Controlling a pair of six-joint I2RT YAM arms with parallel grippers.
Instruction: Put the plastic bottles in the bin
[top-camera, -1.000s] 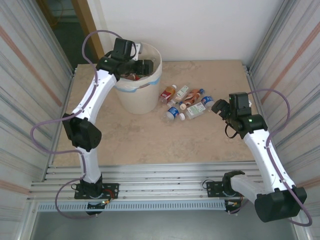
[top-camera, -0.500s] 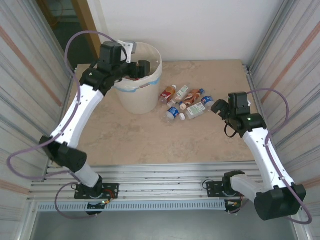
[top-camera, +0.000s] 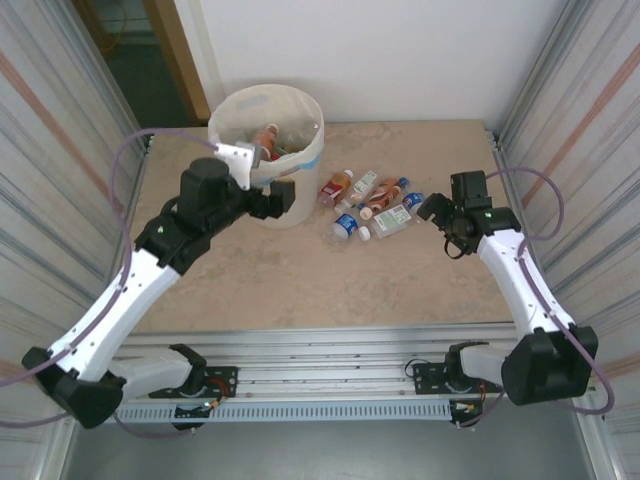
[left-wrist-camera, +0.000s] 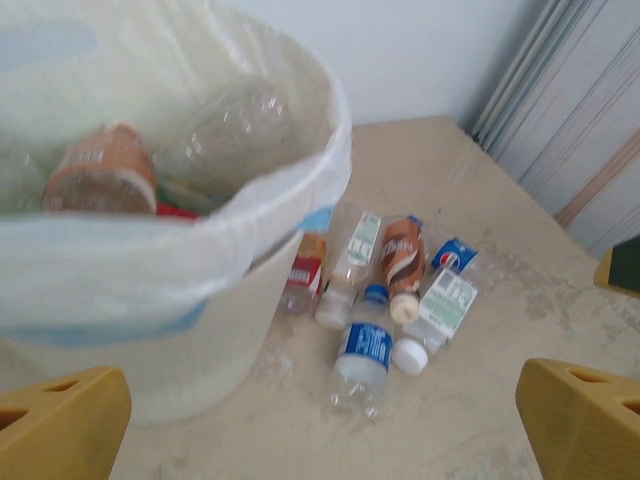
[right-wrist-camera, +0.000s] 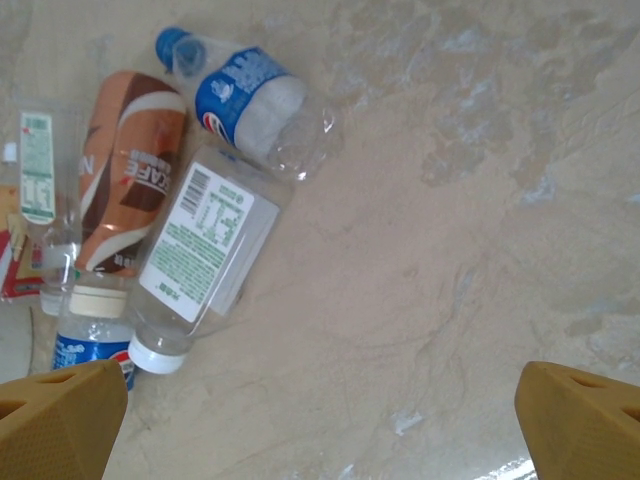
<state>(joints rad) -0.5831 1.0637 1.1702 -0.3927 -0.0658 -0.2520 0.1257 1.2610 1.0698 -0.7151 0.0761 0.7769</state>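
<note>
The left fingers and right fingers are spread wide, empty; bottles packed ahead of the right fingers could be scattered.

The near and middle tabletop lies bare, free passage across its whole width. At the far left stands the bin, mouth uncovered; the loose plastic bottles crowd the strip just right of it. Ribbed metal walls hem both sides

Beige table, cream bin standing, plastic bottles lying beside
</note>
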